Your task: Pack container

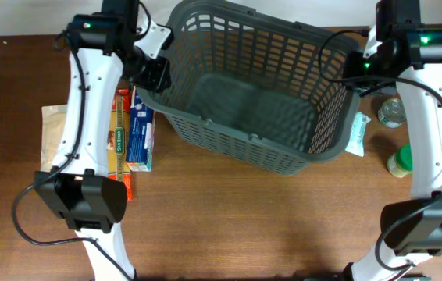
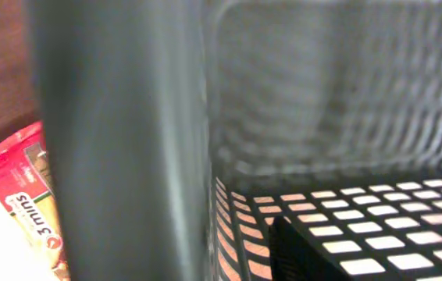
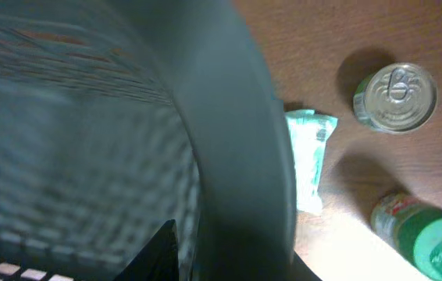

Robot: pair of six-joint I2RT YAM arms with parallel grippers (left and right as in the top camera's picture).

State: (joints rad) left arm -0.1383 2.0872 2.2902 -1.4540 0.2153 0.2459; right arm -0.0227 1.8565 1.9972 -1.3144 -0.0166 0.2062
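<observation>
Now at the dark grey shopping basket from both ends.
Lies askew across the far middle of the desk. Met at its left rim by the left jaws and at its right rim by the right jaws, each pair astride the rim in its wrist view; cannot tell whether clamped or loose. Flanked on the left by a blue carton, a red packet and a beige pouch; on the right by a white-teal sachet just beside the wall, a tin can and a green-lidded jar.
</observation>
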